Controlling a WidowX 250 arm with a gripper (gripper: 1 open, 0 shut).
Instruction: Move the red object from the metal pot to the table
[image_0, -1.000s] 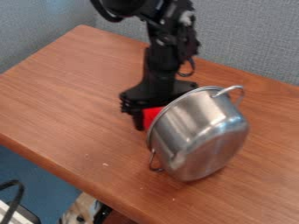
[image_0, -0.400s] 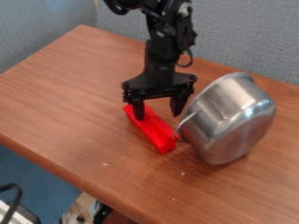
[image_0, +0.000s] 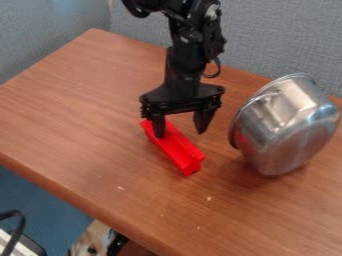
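Observation:
The red object (image_0: 174, 150), a bright red bar, lies flat on the table (image_0: 74, 95), running diagonally from near the gripper toward the front. My gripper (image_0: 181, 123) points straight down over the bar's far end, open, with its black fingers (image_0: 158, 126) spread wide. The left fingertip stands at the bar's far end; whether it touches I cannot tell. The metal pot (image_0: 283, 125) lies tipped on its side to the right of the gripper, apart from the bar, its shiny bottom facing the camera.
The table's rounded front edge runs from the left down to the lower right. A grey wall stands behind the table. Blue floor and some cables show below the front edge.
The pot has rolled to the right, away from the gripper, uncovering the red bar, which now lies in full view on the table. The gripper stays open in nearly the same place.

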